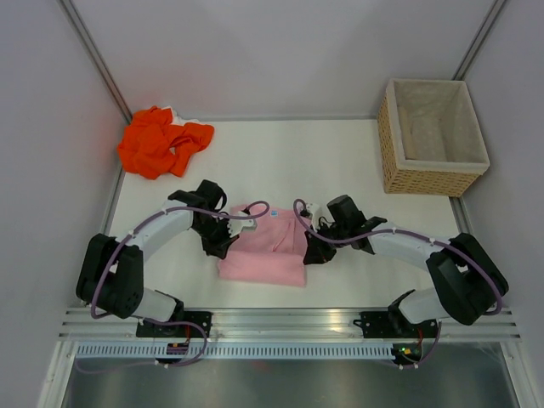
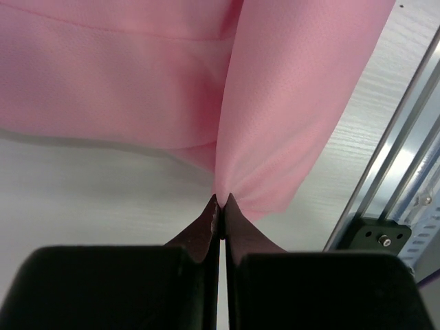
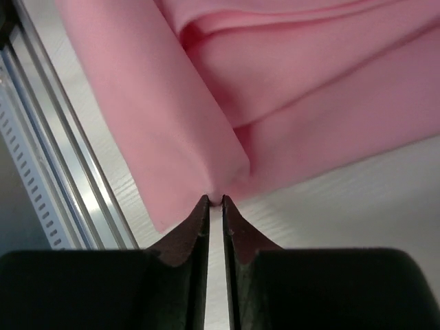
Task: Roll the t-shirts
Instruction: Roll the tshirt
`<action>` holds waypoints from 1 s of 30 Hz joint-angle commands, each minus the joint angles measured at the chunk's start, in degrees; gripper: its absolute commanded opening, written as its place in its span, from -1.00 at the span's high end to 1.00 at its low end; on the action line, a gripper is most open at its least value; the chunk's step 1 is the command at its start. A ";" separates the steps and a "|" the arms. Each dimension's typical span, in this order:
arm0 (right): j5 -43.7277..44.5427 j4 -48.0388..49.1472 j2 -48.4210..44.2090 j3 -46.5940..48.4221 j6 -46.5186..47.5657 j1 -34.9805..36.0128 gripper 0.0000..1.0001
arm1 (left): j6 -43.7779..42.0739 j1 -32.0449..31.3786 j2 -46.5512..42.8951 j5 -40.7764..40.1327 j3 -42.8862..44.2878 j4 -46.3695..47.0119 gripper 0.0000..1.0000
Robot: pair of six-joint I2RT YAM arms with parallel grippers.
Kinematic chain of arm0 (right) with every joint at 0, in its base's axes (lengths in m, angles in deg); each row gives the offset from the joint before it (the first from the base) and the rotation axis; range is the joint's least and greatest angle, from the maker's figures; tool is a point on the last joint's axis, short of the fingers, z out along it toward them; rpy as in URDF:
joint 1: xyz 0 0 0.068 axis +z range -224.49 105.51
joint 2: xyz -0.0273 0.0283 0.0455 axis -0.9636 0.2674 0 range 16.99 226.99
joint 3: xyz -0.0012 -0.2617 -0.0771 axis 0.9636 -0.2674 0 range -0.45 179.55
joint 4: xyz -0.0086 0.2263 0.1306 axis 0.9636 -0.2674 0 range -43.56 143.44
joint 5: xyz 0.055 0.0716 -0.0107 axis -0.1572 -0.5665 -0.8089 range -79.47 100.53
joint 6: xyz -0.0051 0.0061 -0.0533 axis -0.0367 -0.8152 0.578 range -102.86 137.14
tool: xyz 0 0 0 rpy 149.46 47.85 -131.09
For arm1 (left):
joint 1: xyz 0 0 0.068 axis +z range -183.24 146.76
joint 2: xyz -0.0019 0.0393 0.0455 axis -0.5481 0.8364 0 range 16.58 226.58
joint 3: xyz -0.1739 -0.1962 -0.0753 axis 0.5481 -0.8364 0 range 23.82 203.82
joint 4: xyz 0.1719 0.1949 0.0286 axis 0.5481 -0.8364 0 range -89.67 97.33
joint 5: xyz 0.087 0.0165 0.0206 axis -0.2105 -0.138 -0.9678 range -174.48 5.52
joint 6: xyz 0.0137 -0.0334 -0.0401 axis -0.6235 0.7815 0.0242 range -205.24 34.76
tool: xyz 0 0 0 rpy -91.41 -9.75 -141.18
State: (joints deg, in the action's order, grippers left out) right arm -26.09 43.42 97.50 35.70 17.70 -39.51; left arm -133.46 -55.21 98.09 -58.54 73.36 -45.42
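Observation:
The light pink t-shirt lies partly rolled on the table between my two arms, its thick roll nearest the front edge. My left gripper is at its left end, and the left wrist view shows that gripper shut, pinching a corner of the pink cloth. My right gripper is at the right end. In the right wrist view its jaws stand a narrow slit apart, with the end of the pink roll just at the tips. The bright orange t-shirt lies crumpled at the back left.
A wicker basket with pale lining stands at the back right. A metal rail runs along the table's near edge, close to the roll, and shows in both wrist views. Grey walls close in the sides and back.

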 commanded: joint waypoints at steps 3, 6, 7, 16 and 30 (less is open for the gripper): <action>-4.22 4.02 -0.69 -0.27 -5.27 -4.39 0.01 | 3.39 0.62 2.24 1.84 4.77 2.39 0.93; -3.46 13.08 -10.61 -5.72 -13.26 -4.92 -0.32 | 5.42 0.62 1.98 1.93 3.55 2.30 0.93; -1.54 15.36 -15.68 -7.99 -15.04 -5.01 -0.34 | 5.42 0.62 1.63 1.23 3.11 2.39 0.93; 9.26 27.51 -18.38 -16.90 -27.10 -0.36 -0.23 | 5.69 0.71 1.10 1.14 1.87 3.53 0.84; 14.98 35.07 -6.15 -17.50 -29.74 3.43 0.99 | 7.62 0.71 4.26 -2.54 5.04 5.72 0.68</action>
State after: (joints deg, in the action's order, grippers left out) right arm -15.65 75.90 93.41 19.08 -11.54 -35.66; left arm -128.15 -54.69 101.35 -59.42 75.46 -42.12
